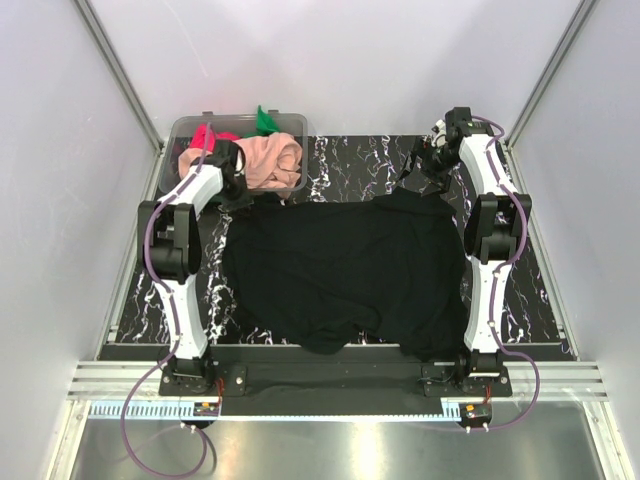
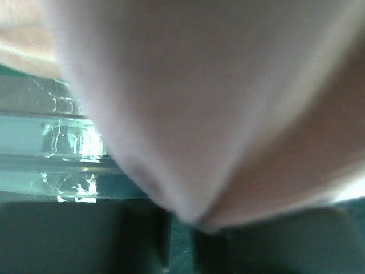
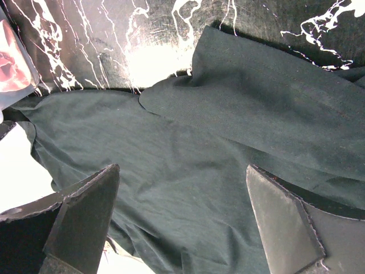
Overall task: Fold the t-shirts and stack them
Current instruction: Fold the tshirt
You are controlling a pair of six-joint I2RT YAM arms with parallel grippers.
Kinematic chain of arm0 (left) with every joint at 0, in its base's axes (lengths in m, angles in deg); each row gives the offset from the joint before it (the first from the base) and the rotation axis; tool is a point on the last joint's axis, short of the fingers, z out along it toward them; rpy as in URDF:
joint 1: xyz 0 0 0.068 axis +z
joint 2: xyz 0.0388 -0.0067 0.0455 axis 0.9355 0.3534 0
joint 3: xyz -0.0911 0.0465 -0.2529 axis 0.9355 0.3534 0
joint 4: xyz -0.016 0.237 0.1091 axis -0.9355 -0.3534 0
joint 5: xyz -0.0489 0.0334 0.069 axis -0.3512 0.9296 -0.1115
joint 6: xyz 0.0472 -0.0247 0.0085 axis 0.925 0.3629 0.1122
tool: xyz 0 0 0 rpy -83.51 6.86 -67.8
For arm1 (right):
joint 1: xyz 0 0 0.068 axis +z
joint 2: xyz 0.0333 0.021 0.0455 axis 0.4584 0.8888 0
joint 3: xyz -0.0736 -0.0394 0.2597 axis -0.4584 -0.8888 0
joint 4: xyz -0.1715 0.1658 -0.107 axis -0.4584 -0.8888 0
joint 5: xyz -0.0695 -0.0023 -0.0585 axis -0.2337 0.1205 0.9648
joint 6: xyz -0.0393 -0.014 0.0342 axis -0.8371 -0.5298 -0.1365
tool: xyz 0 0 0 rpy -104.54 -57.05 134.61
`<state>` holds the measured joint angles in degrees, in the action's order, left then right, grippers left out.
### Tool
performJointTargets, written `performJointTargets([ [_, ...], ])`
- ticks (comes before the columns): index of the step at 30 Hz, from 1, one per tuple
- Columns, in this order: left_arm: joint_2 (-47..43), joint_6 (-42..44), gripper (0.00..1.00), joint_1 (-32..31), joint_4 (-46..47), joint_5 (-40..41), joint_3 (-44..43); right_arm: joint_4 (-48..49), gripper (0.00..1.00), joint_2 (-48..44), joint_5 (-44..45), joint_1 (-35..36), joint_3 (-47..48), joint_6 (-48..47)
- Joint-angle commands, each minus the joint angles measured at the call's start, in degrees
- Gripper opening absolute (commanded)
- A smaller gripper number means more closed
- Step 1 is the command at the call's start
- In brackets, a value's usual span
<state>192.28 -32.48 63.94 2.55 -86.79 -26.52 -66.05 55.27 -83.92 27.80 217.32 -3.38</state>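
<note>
Peach-pink t-shirt (image 2: 228, 114) cloth is pinched between the nearly shut jaws of the left tool (image 2: 181, 234) at the tub (image 1: 290, 122), while the right tool (image 3: 182, 171) hangs wide open, empty, over the far edge of the black t-shirt (image 3: 188, 154).

Clear plastic tub (image 1: 173, 158) sits at the far left corner of a black mat with white marble veining (image 1: 350, 165). Up close from the left, the tub's see-through wall (image 2: 51, 142) shows the veining through it. From the right, the mat's surface (image 3: 85, 45) is glossy with a bright glare patch. Plain white enclosure walls (image 1: 340, 60) on three sides, with slanted aluminium uprights (image 1: 120, 70) in the corners. Ribbed aluminium rail (image 1: 340, 380) runs along the near edge, then a blue-white scale strip (image 1: 330, 408), then a brushed steel sheet (image 1: 350, 445) in front.
</note>
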Motion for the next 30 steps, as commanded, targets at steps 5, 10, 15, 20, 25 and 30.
performJointTargets([
  [5, 1.92, 1.21, 0.00, -0.35, 6.14, 0.02, -2.81, 0.89, 1.00, -5.38, -1.60, -0.25, -0.10, -0.94],
  [10, 1.65, 1.47, 0.00, -0.35, 6.14, 0.71, -2.73, 0.80, 1.00, -4.95, -1.33, -0.25, -0.01, -0.94],
  [15, 0.86, 1.64, 0.00, -0.35, 6.14, 1.33, -2.47, 0.80, 1.00, -4.86, -1.33, -0.16, -0.10, -1.03],
  [20, -3.61, 1.65, 0.00, -0.35, 5.88, 1.86, 0.25, 0.80, 1.00, -3.98, -0.90, -0.25, 0.16, -1.11],
  [25, -9.06, 2.61, 0.00, -0.35, 4.65, 3.09, 2.37, -1.12, 1.00, 2.06, 4.54, -0.16, 5.67, -1.64],
  [30, -11.62, 2.88, 0.00, -0.35, 4.38, 3.18, 2.90, -1.93, 1.00, 6.39, 9.99, -0.25, 11.14, 0.99],
])
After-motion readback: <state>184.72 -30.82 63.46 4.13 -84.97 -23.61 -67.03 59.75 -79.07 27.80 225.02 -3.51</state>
